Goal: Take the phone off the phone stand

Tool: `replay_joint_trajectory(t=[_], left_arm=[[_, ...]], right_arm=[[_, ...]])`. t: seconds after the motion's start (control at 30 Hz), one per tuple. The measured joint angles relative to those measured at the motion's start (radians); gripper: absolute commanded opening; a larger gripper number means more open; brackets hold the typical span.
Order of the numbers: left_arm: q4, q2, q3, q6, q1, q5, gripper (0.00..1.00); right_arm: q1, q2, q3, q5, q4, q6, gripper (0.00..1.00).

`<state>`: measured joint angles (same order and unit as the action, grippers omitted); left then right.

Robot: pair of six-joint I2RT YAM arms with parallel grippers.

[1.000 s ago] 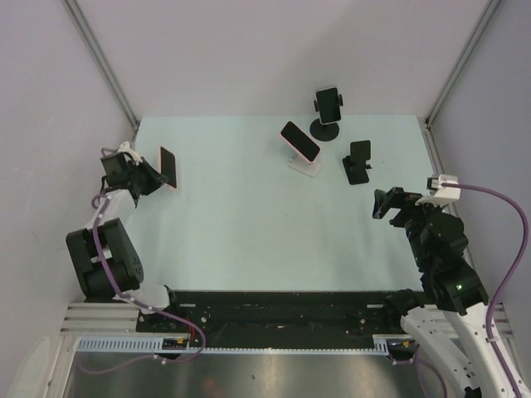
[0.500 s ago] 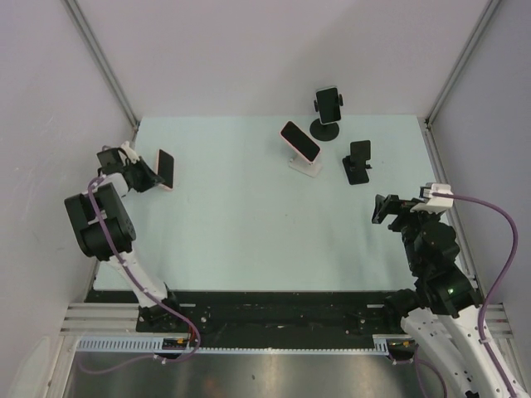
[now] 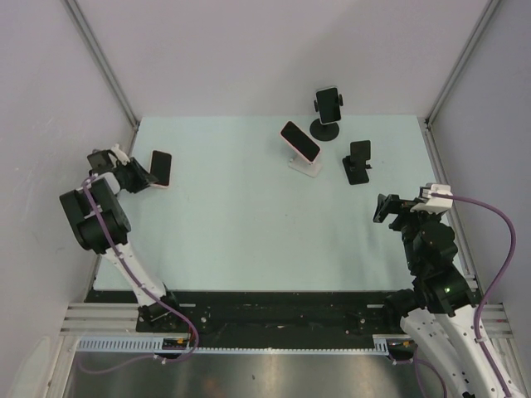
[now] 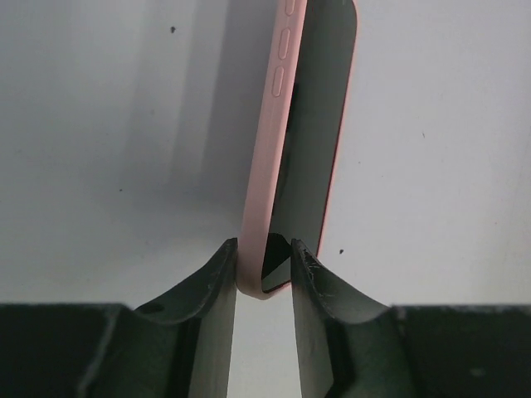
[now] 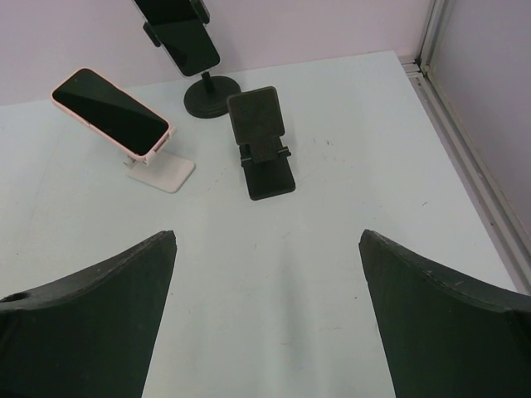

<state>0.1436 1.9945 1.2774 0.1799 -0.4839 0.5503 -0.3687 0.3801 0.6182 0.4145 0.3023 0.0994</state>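
Note:
A phone in a pink case [image 3: 160, 168] lies tilted at the table's far left, well away from the empty black folding phone stand [image 3: 358, 162] [image 5: 264, 141]. My left gripper [image 3: 139, 176] is at its near end. In the left wrist view the phone [image 4: 299, 149] stretches away from the left gripper [image 4: 264, 249]. The jaws stand slightly wider than the phone's end. The left finger touches the pink edge and the right finger sits just off the screen side. My right gripper [image 3: 383, 207] [image 5: 267, 236] hangs wide open and empty near the right edge, short of the stands.
A second pink phone rests on a white stand [image 3: 300, 143] [image 5: 112, 112]. A third phone is clamped in a black round-base stand [image 3: 328, 106] [image 5: 178, 37]. Grey walls close in the table, and a metal rail [image 5: 465, 157] runs along the right edge.
The left gripper carried the phone further left and tipped it down toward the table, then its jaws parted a little. The right arm drew back slightly and now holds still.

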Motion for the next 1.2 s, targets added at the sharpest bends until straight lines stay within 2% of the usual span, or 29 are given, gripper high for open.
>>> replay_joint_trajectory(t=[0.27,0.37,0.53,0.63,0.67,0.9,1.2], left_arm=[[0.001,0.009,0.001,0.015,-0.017,-0.006,0.47],[0.001,0.009,0.001,0.022,-0.017,-0.012,0.55],[0.001,0.009,0.001,0.03,-0.017,-0.032,0.73],[-0.003,0.008,0.001,0.035,-0.017,-0.052,0.89],[-0.004,0.002,0.0,0.04,-0.016,-0.061,0.99],[0.0,-0.047,-0.02,0.035,0.028,-0.202,1.0],[0.029,-0.079,-0.025,-0.055,0.235,-0.472,1.0]], right_arm=[[0.002,0.0,-0.003,0.0,-0.002,-0.003,0.97],[0.002,0.0,-0.003,0.0,-0.002,-0.003,0.97],[0.002,-0.002,-0.005,0.0,-0.002,-0.003,0.97],[0.002,-0.007,-0.008,0.0,-0.003,-0.003,0.97],[0.002,-0.008,-0.009,0.0,-0.003,-0.003,0.97],[0.002,-0.011,-0.013,0.0,-0.009,-0.003,0.97],[0.002,-0.017,-0.016,0.0,-0.01,-0.004,0.97]])
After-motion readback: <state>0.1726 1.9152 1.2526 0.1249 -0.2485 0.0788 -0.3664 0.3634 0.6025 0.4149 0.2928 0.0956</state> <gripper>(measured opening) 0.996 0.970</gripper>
